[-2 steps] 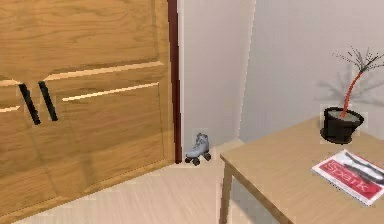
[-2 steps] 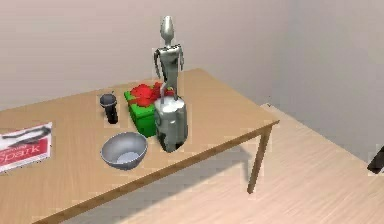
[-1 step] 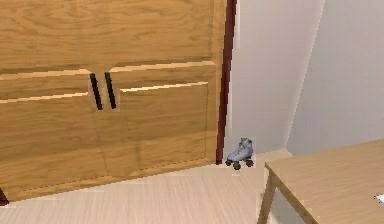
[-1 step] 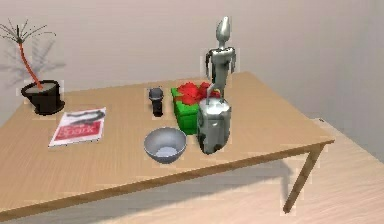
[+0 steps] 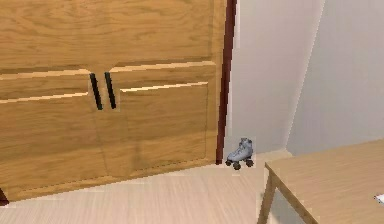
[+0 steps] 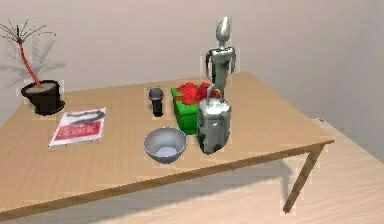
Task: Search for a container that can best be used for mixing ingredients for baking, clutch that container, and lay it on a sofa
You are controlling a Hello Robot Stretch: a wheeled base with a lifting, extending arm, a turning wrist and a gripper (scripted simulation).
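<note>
A grey-blue bowl (image 6: pixel 164 146) stands on the wooden table (image 6: pixel 110 165) near its front edge, in the arm side view. Right of the bowl stands a metal kettle-like vessel (image 6: pixel 213 124), with a green gift box with a red ribbon (image 6: pixel 189 107) behind it. A small dark microphone (image 6: pixel 157 100) stands farther back, above the bowl in the picture.
A potted plant with red twigs (image 6: pixel 40 85) and a red-and-white magazine (image 6: pixel 80 126) lie at the table's left. A tall silver figure (image 6: pixel 220 60) stands at the back. In the forward view, a wooden cabinet (image 5: pixel 110 90), a roller skate (image 5: pixel 240 153) on the floor and a table corner (image 5: pixel 330 185).
</note>
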